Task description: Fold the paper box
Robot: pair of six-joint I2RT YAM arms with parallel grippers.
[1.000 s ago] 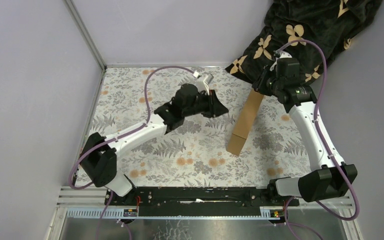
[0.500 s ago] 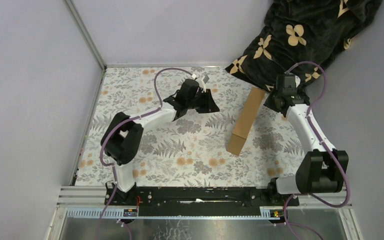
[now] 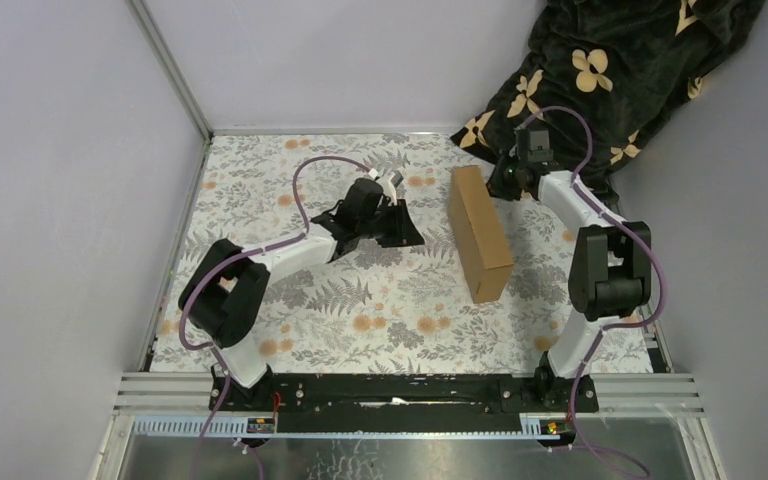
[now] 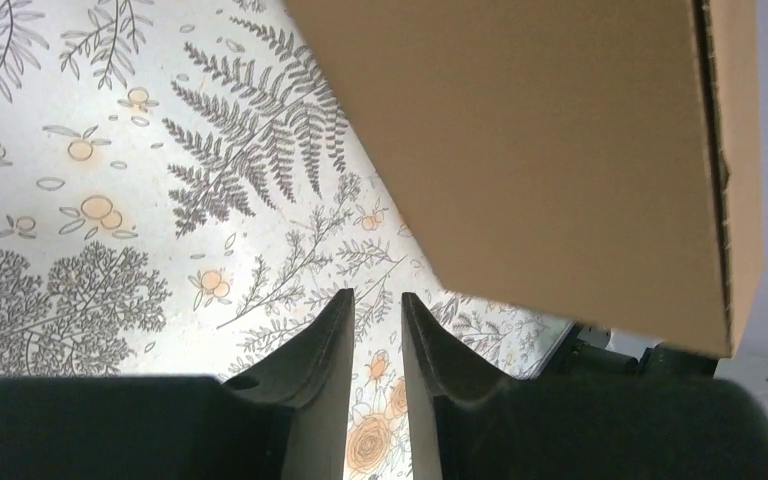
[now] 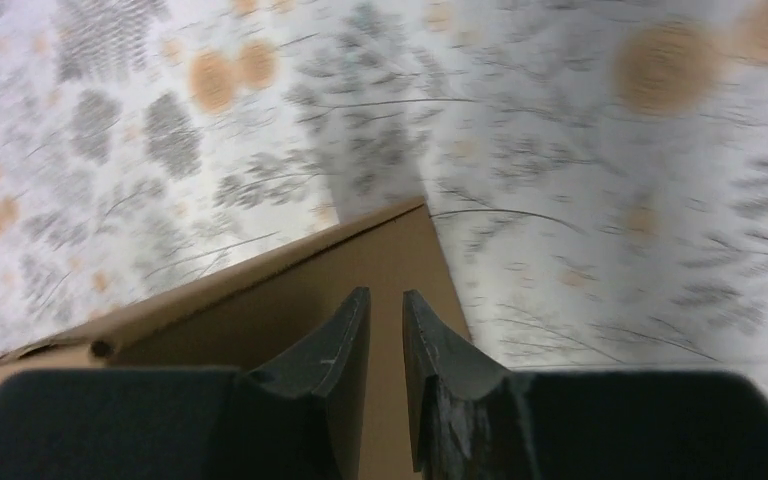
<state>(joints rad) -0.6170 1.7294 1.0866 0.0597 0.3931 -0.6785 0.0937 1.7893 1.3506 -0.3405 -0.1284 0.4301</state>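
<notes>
Table [image 3: 290, 290] (floral cloth); box [image 3: 480, 232] rests on its right half, flaps closed, long axis running far to near, near end swung slightly right; which face is down, can't tell. Right gripper [image 3: 503, 183] sits at the box's far end, over the cardboard, the nearer of the two; jaws a narrow slit apart, nothing between them; contact unclear. Left gripper [image 3: 408, 228] is beside the box's long left side, pointing at it, apart; jaws likewise a slit, empty. Judgement: any next push turns the box round from the far end.

No writing, label, number or sign is readable anywhere; the paper box [image 3: 480, 232] is unmarked.
</notes>
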